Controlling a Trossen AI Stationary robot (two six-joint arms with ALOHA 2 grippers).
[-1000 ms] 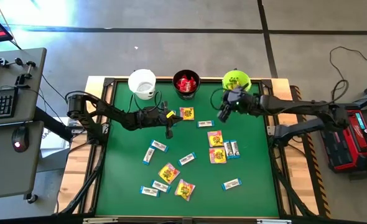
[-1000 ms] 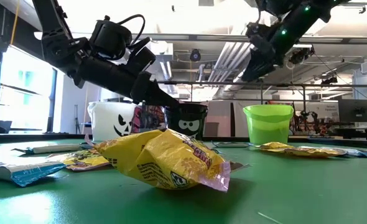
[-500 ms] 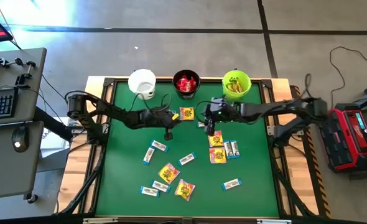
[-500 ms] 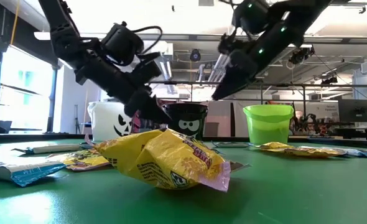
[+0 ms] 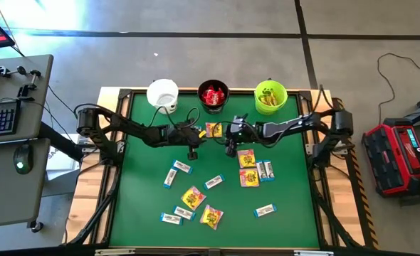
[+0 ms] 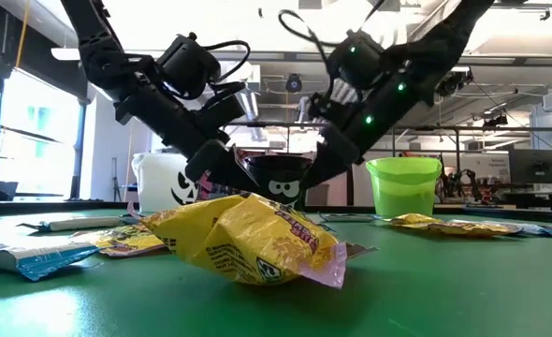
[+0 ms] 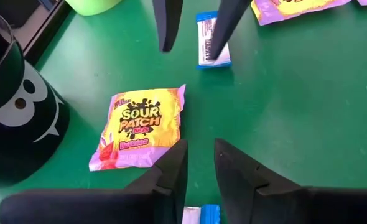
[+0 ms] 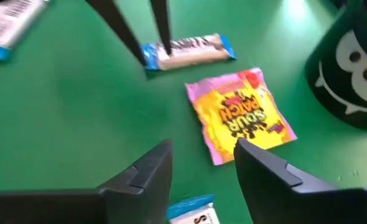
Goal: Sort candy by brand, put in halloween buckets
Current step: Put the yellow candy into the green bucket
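- Since a second ago the right pincer (image 5: 231, 141) has been swung away from the lime green bucket (image 5: 270, 95) and brought down just in front of the black bucket (image 5: 213, 96); the left pincer (image 5: 193, 148) has been shifted only slightly.
- Both pincers are seen open and empty, facing each other over the desk (image 5: 288, 227) near the black bucket.
- Between them lie a yellow-and-pink packet (image 7: 139, 127), just in front of the black bucket, and a white-and-blue bar (image 7: 211, 47) beside it.
- More candy is scattered farther from the black bucket.
- Each packet is judged light, thin, crinkly and slippery.
- A pinch across a raised edge or the narrow width is judged safest, since flat film may slide on the desk.
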